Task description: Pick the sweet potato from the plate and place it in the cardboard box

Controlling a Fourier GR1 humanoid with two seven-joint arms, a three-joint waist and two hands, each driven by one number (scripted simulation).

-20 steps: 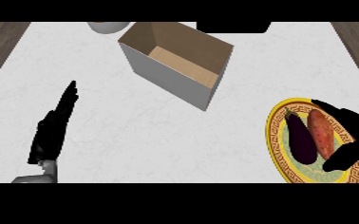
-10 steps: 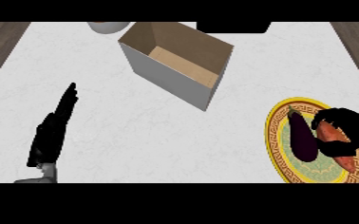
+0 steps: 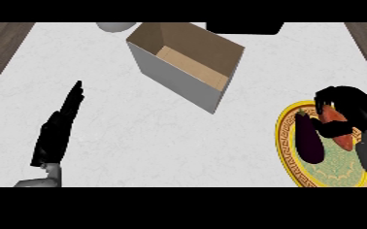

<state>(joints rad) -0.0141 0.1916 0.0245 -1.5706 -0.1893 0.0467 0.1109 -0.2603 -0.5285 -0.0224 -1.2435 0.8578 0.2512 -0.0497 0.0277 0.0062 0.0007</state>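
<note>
One right hand (image 3: 342, 110) curls round the sweet potato (image 3: 338, 131) (long axis up-left to down-right) on the plate (image 3: 287, 148).

The right hand (image 3: 342, 107) is seen over the far right part of the plate (image 3: 287, 148), its fingers and thumb curled round the sweet potato (image 3: 338, 132). The left hand (image 3: 58, 128) is held well left of the plate, fingers straight and pointing away, its grey forearm (image 3: 39, 182) showing below.
</note>
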